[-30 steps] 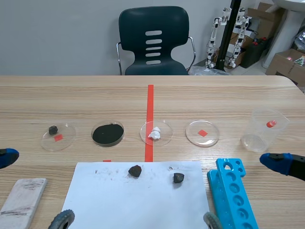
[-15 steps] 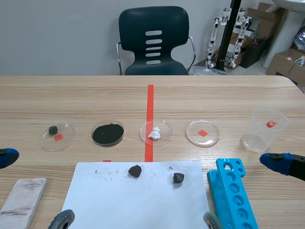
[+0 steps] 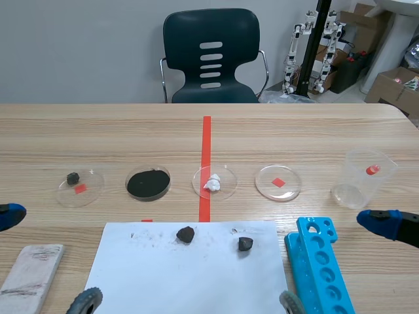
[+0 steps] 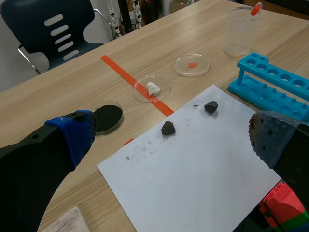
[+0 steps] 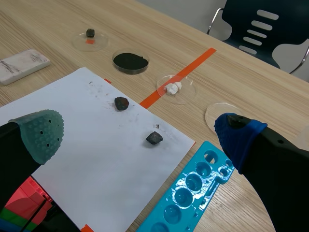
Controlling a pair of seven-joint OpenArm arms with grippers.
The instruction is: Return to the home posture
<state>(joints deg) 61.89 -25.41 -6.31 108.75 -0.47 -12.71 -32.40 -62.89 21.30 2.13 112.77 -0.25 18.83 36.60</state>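
Note:
My left gripper (image 4: pixel 164 142) stands open above the white paper sheet (image 4: pixel 193 164), with nothing between its fingers. In the scene view its blue pad tip (image 3: pixel 10 214) shows at the left edge. My right gripper (image 5: pixel 140 135) is open too and holds nothing, raised over the paper (image 5: pixel 91 145) and the blue tube rack (image 5: pixel 193 193). Its blue fingertip (image 3: pixel 380 222) shows low at the right edge of the scene view. Two dark lumps (image 3: pixel 186 233) (image 3: pixel 245 244) lie on the paper (image 3: pixel 190 275).
A row of petri dishes crosses the table: one with a dark lump (image 3: pixel 80 184), one with black powder (image 3: pixel 148 182), one with a white lump (image 3: pixel 214 182), one bare (image 3: pixel 278 182). A clear beaker (image 3: pixel 363 178) stands right. The blue rack (image 3: pixel 321 265) and a grey block (image 3: pixel 29 275) lie near.

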